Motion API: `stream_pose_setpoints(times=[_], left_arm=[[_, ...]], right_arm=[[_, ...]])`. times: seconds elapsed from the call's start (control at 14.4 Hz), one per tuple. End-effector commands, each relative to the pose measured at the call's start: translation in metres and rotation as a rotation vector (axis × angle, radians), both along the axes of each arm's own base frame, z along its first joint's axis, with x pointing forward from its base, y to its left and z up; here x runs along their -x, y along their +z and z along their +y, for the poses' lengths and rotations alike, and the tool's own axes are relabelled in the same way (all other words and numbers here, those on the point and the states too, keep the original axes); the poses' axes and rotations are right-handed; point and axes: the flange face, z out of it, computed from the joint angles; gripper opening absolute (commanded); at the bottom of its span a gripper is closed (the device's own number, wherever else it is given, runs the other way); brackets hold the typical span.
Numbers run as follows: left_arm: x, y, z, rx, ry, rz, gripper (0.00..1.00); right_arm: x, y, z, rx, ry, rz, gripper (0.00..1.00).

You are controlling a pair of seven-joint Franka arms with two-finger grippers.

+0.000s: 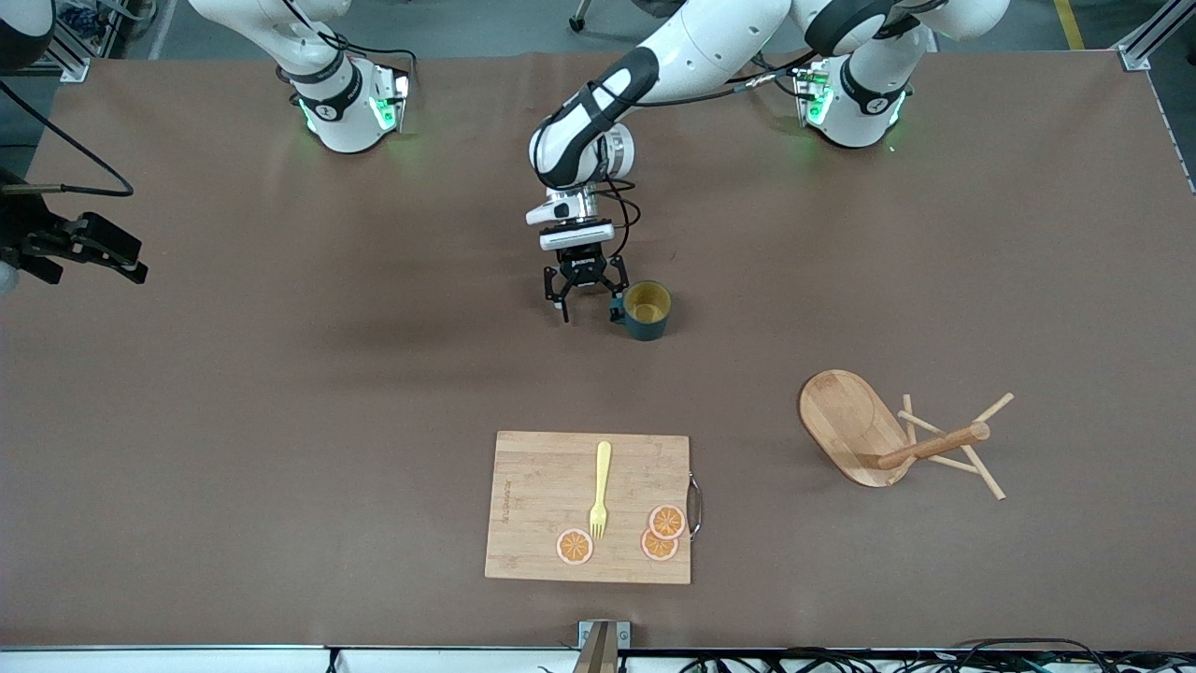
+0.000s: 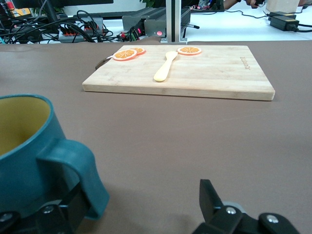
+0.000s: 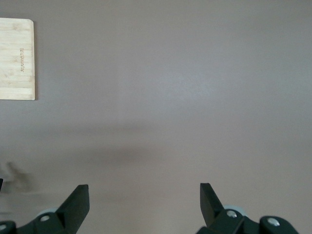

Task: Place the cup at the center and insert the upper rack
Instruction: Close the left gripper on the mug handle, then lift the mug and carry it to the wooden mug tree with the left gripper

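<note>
Left pincer (image 1: pixel 587 301): jaws apart, low beside cup (image 1: pixel 647 309) handle; a bump could tip it.
Right pincer (image 3: pixel 144 207): apart, waiting.
Upper rack (image 1: pixel 892 437): standing upright on worktop (image 1: pixel 280 393).

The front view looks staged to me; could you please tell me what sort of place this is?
Most likely a robotics lab workbench. Two arms are mounted on a brown-covered table, aluminium framing stands at its corner, and cables and electronics crowd its edge. The cutting board with fake orange slices is a kitchen prop.

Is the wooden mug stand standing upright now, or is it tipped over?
Standing upright. The mug stand is upright on the table: its oval base lies flat, and its post points up with pegs branching out around it.
</note>
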Motion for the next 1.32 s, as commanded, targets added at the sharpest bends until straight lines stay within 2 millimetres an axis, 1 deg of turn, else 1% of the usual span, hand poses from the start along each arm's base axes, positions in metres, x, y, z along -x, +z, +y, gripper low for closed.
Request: stream_pose_setpoints(times=[0.0,0.21,0.35,0.42,0.83,1.11,1.25], left_arm=[[-0.0034,-0.0005,-0.0059,-0.002,-0.006,-0.030,0.92],[-0.0039,-0.0016,-0.0051,-0.002,-0.004,-0.030,0.89],[-0.0048,-0.0016,-0.0047,0.002,-0.001,-0.031,0.84],[-0.0048,-0.0016,-0.0047,0.004,0.001,-0.031,0.79],[-0.0069,-0.0026,-0.0026,0.036,0.025,-0.039,0.49],[-0.0073,0.0010,-0.0030,0.089,0.056,-0.055,0.24],[-0.0087,0.0015,-0.0018,0.107,0.076,-0.069,0.10]], right_arm=[[0.0091,0.0030,0.0000,0.004,-0.002,-0.007,1.00],[0.0131,-0.0005,-0.0034,0.003,-0.005,0.031,1.00],[0.0133,-0.0006,-0.0036,0.004,0.001,0.033,1.00],[0.0131,-0.0005,-0.0037,0.006,0.001,0.032,1.00],[0.0131,0.0023,-0.0021,0.015,0.006,0.027,1.00],[0.0129,0.0025,-0.0032,0.017,0.006,0.026,1.00],[0.0129,0.0025,-0.0032,0.017,0.006,0.026,1.00]])
